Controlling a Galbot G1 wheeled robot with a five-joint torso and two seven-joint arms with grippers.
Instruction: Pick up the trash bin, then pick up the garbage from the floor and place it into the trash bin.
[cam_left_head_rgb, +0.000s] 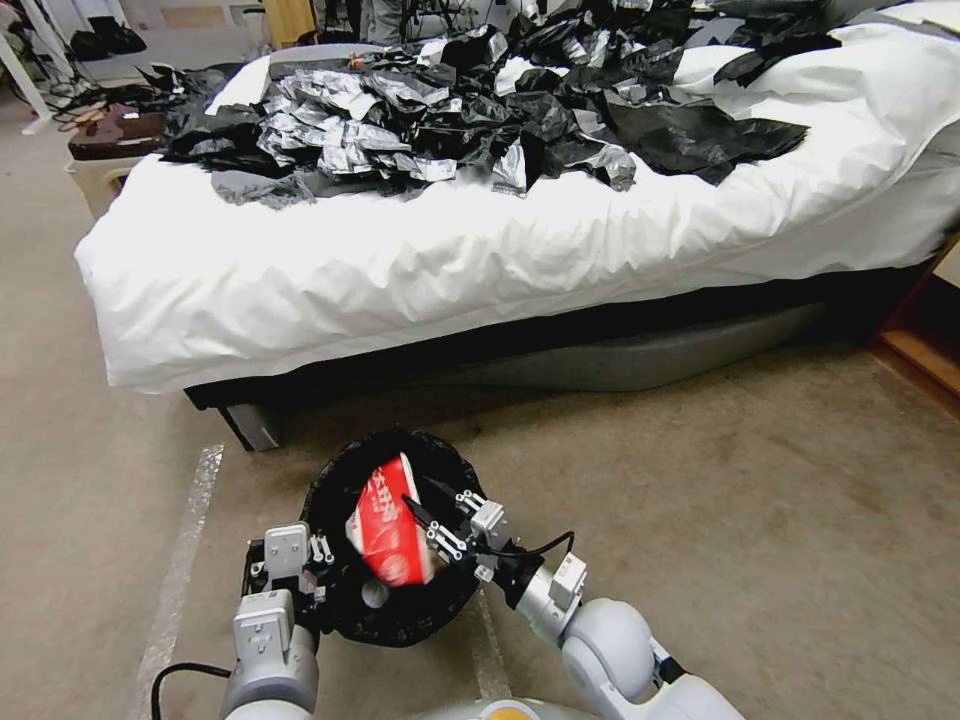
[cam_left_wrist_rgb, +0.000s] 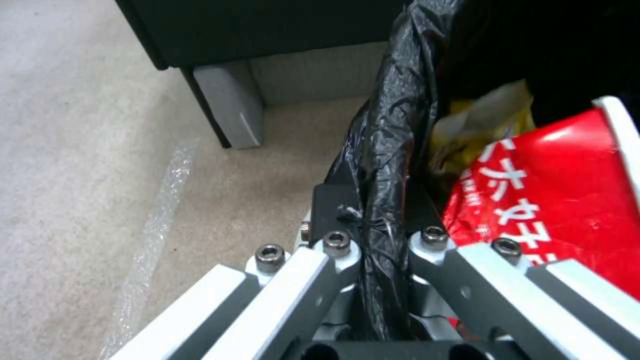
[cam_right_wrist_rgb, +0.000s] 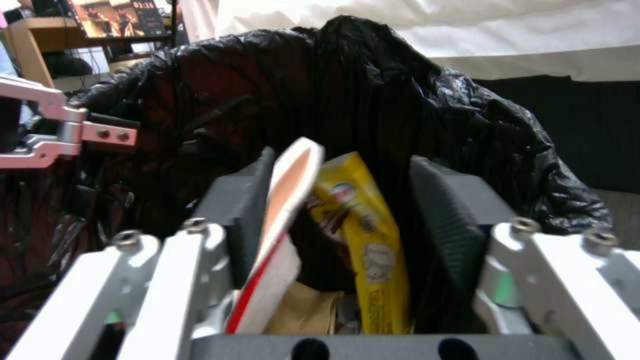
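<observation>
Your left gripper (cam_left_wrist_rgb: 383, 250) is clamped on the rim of the bin (cam_left_head_rgb: 400, 610), with the black liner pinched between its fingers (cam_left_wrist_rgb: 333, 260); one finger sits outside the wall, the other inside. In the head view the bin sits low in front of you, above the floor (cam_left_head_rgb: 750, 520) and just short of the bed (cam_left_head_rgb: 400, 270).

Your right gripper (cam_left_head_rgb: 425, 520) is over the bin's mouth with its jaws apart. A red packet (cam_left_head_rgb: 388, 525) stands tilted in the bin, its edge between those open fingers and against one pad (cam_right_wrist_rgb: 243, 215); you cannot tell from these views whether that pad bears on it. Beside it in the bin lies a yellow wrapper (cam_right_wrist_rgb: 370, 235), with brown paper (cam_right_wrist_rgb: 307, 312) beneath.

Black bags (cam_left_head_rgb: 520, 110) are heaped on the bed.
</observation>
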